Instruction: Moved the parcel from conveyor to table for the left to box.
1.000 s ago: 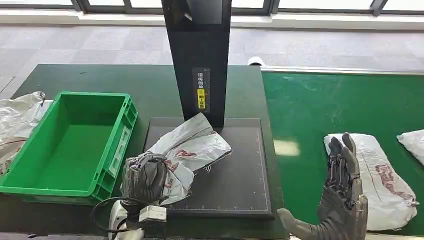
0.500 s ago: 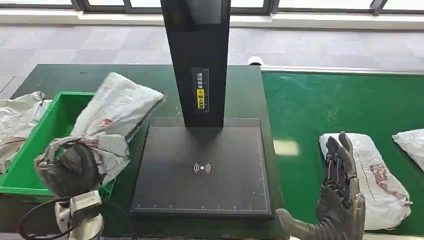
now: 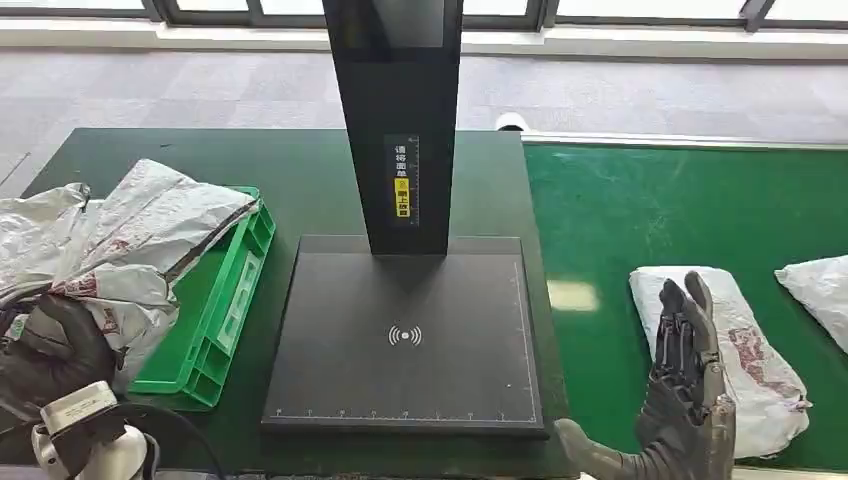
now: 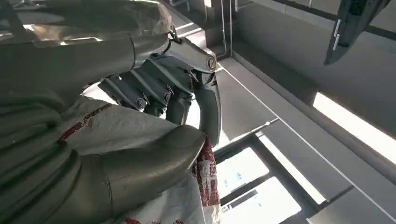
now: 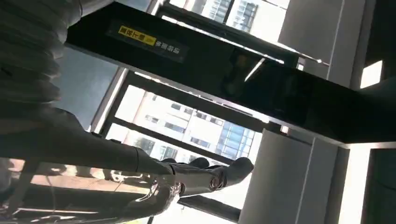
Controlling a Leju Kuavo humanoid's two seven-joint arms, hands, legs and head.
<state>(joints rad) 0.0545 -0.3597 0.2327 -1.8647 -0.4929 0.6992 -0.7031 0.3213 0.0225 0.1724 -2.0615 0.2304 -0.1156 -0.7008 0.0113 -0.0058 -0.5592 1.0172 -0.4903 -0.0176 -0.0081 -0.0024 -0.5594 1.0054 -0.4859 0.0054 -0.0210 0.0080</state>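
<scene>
Our left hand [image 3: 55, 345] grasps the crumpled white plastic parcel with red print [image 3: 150, 235] above the green plastic crate [image 3: 235, 290] at the dark table's left edge. Our right hand [image 3: 685, 385] stands released, fingers straight, beside another white parcel [image 3: 750, 350] on the green conveyor [image 3: 650, 210].

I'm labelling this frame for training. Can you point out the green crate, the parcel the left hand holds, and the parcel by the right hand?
green crate [image 3: 243, 262], head view, right rim.
held parcel [image 3: 150, 225], head view, upper white face.
belt parcel [image 3: 757, 370], head view, printed middle.
</scene>
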